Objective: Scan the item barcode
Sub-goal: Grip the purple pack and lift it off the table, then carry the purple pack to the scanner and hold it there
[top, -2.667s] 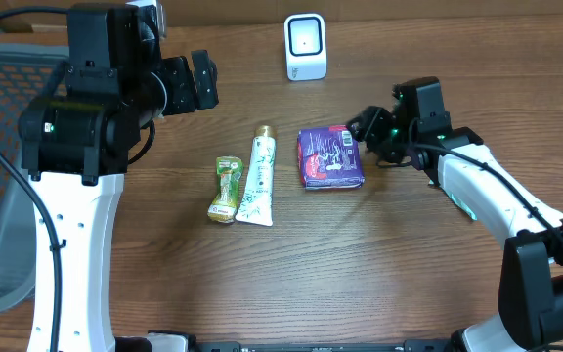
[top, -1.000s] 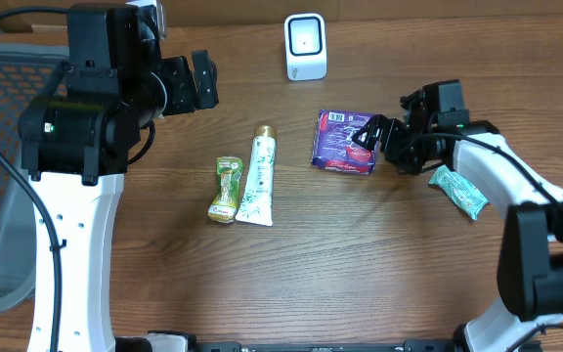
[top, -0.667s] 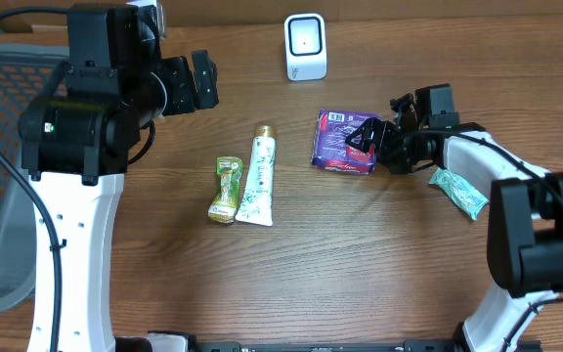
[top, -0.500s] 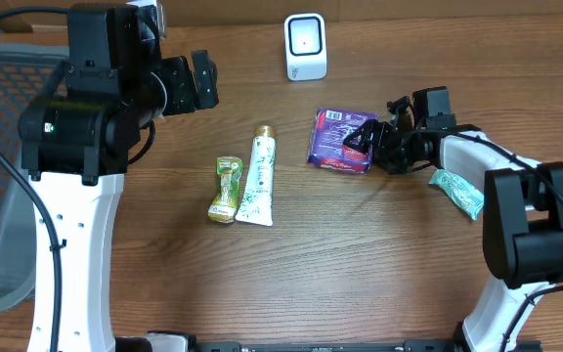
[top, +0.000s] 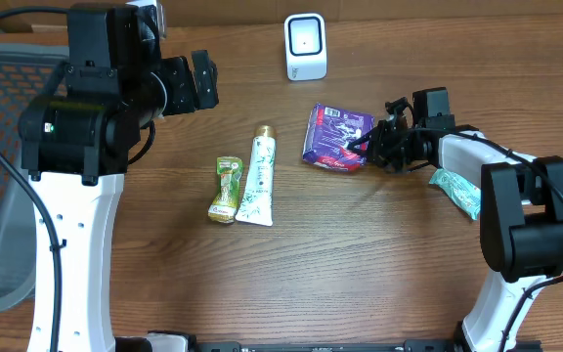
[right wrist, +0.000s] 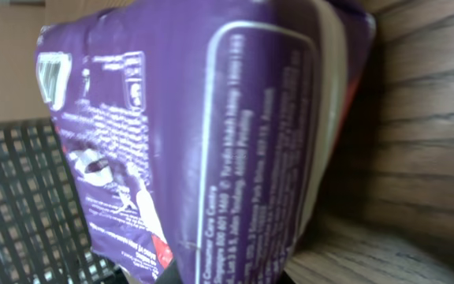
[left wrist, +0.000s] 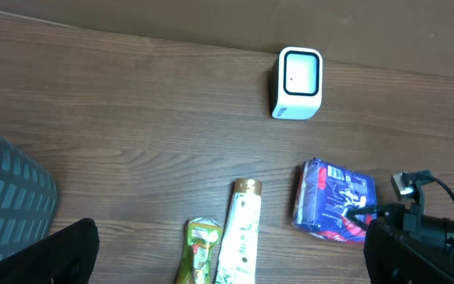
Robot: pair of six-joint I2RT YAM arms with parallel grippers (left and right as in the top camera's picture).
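Purple packet [top: 335, 137]: right of the counter's middle, toward the far edge.
Right hand [top: 374, 147]: clamped on the packet's right edge.
Left hand [top: 201, 80]: fingers apart, over the far-left corner.
Scanner [top: 306, 46]: far edge, beyond the packet.
Clutter: toothpaste tube [top: 258, 176] and green sachet [top: 226, 189] to the left; teal packet [top: 454, 191] to the right.

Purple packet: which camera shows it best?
Overhead: the whole purple packet shows, its right edge pinched in the right tool. Left wrist also shows it whole, low in frame. Right wrist shows only its printed side, cropped.

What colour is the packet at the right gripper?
The packet is purple with white print and a touch of red; the right wrist view shows it best.
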